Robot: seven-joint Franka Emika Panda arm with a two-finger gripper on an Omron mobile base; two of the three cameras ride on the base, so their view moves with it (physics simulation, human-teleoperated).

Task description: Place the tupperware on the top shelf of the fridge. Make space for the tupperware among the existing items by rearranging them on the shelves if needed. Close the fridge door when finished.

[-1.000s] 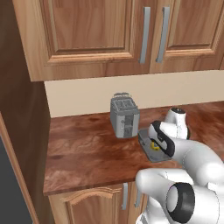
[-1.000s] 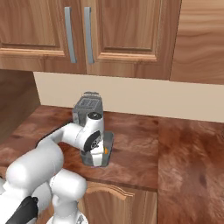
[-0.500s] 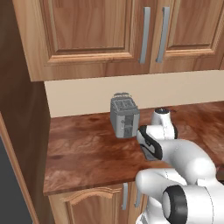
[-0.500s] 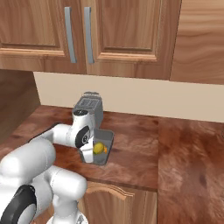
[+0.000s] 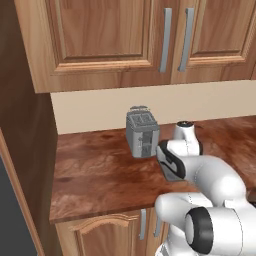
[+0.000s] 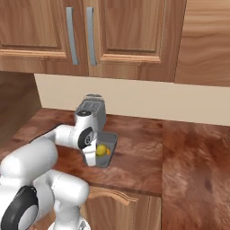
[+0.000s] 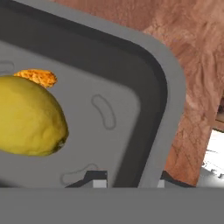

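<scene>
The tupperware (image 6: 110, 143) is a grey lidless tub on the wooden counter, just in front of the toaster. Inside it lie a yellow food piece (image 7: 30, 118) and a small orange piece (image 7: 38, 77); the yellow piece (image 6: 102, 150) also shows from the right base view. My gripper (image 7: 128, 181) reaches down over the tub's near wall (image 7: 148, 127), one fingertip inside it and one outside, pressed against it. In the right base view the hand (image 6: 88, 138) (image 5: 170, 162) covers the tub's left part. The fridge and its shelves are out of view.
A boxy silver toaster (image 5: 142, 132) (image 6: 92, 109) stands right behind the tub. The counter (image 5: 95, 175) runs on to the right (image 6: 193, 152). Wooden wall cabinets (image 5: 115, 40) hang overhead. A tall wooden panel (image 5: 25, 150) closes off the left end.
The hand has turned and come down onto the tub. Its jaws have gone from wide open to closed on the tub's wall.
</scene>
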